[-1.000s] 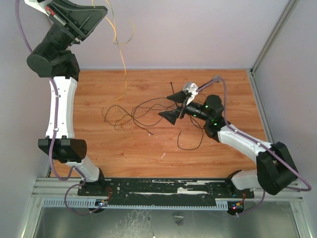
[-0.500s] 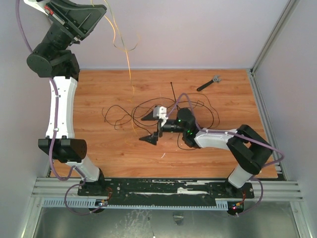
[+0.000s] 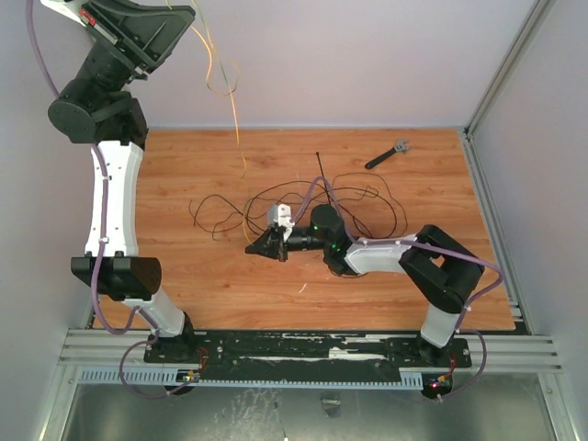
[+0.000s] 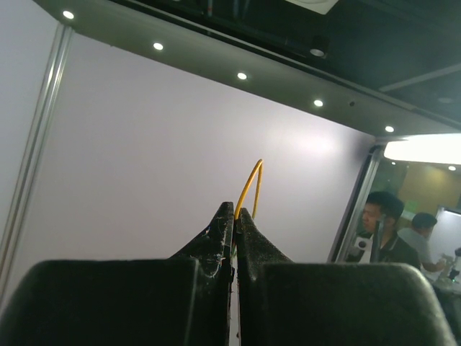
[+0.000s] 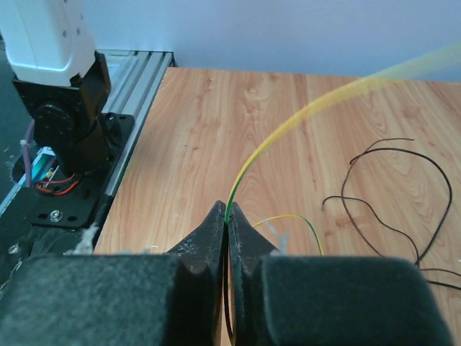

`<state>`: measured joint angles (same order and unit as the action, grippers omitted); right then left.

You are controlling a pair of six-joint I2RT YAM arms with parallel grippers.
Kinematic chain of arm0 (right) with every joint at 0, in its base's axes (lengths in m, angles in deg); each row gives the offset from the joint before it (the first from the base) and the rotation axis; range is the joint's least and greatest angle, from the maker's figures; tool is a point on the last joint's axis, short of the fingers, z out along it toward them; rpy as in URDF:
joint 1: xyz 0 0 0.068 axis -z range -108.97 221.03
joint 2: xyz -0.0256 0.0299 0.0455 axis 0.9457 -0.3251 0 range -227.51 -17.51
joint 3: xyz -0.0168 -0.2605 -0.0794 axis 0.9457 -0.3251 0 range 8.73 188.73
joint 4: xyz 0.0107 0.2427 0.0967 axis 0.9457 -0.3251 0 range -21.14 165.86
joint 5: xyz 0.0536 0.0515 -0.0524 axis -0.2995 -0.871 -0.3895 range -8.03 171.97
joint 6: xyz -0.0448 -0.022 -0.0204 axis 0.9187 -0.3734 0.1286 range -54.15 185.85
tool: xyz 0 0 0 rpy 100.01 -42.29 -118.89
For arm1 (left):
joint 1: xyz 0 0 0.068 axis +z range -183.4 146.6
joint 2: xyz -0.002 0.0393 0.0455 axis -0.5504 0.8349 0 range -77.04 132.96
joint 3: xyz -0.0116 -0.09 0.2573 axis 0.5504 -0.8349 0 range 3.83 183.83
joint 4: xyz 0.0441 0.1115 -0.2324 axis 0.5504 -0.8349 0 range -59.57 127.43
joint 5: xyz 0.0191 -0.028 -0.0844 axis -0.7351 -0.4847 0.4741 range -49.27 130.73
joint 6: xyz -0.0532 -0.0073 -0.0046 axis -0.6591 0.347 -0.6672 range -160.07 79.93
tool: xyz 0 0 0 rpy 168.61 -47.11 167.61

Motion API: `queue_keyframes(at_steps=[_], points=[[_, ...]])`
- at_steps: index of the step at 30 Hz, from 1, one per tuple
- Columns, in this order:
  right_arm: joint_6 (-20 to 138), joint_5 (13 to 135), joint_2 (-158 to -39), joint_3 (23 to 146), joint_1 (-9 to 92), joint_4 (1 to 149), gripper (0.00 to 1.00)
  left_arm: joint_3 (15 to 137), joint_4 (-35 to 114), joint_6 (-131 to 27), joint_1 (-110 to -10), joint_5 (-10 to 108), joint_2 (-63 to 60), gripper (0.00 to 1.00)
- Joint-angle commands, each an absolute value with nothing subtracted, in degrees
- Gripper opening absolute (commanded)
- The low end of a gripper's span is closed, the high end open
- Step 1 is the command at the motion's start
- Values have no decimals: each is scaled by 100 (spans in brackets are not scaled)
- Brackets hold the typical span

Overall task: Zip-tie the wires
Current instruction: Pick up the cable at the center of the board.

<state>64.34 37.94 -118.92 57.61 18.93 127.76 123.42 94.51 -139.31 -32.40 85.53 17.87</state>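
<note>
The dark thin wires (image 3: 276, 197) lie in loose loops on the wooden table's middle, and they show at the right of the right wrist view (image 5: 389, 187). A short straight black zip tie (image 3: 322, 170) lies partly across them. My left gripper (image 3: 188, 14) is raised high at the back left, shut on a yellow-green wire (image 3: 234, 110) that hangs down to the table. The left wrist view shows the wire (image 4: 252, 180) rising out of the shut tips (image 4: 235, 210). Low over the table, my right gripper (image 3: 257, 246) is shut on the same wire (image 5: 288, 130), pinched at its tips (image 5: 227, 209).
A dark-handled tool with a grey head (image 3: 386, 154) lies at the back right of the table. The left arm's base (image 5: 65, 137) and the metal rail (image 5: 137, 108) stand ahead of the right gripper. Walls close in the back and right.
My right gripper has shifted left over the table's middle, pointing left, and has shut on the yellow-green wire. The left arm has stayed raised; the hanging wire has swayed.
</note>
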Motion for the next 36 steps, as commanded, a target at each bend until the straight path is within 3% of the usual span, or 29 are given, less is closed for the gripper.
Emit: queue_keyframes(at_steps=[1,4,7,11,17,27,36], points=[[6289,4258,-11612,5816,1976,12344,0,12900,9364,-13932,-3236,8448,1948,2],[5762,4451,-11191,5488,2374,12327,0,13106,9101,-13686,-3096,8460,2023,2],[5514,4639,-10602,5508,2918,11308,0,12872,8452,-13018,-2850,8608,1845,0],[5817,5414,-9760,5686,3587,9664,0,12026,6681,-11066,-2659,8562,1273,0],[6252,6834,-8665,5955,4601,7856,0,11025,3905,-8269,-2601,7408,470,0],[6826,8082,-8325,6783,5052,5963,0,8377,2408,-6906,-2628,6732,-1077,0],[6400,8812,-8339,7123,5068,5561,0,6247,2532,-7386,-2628,6490,-1837,0]])
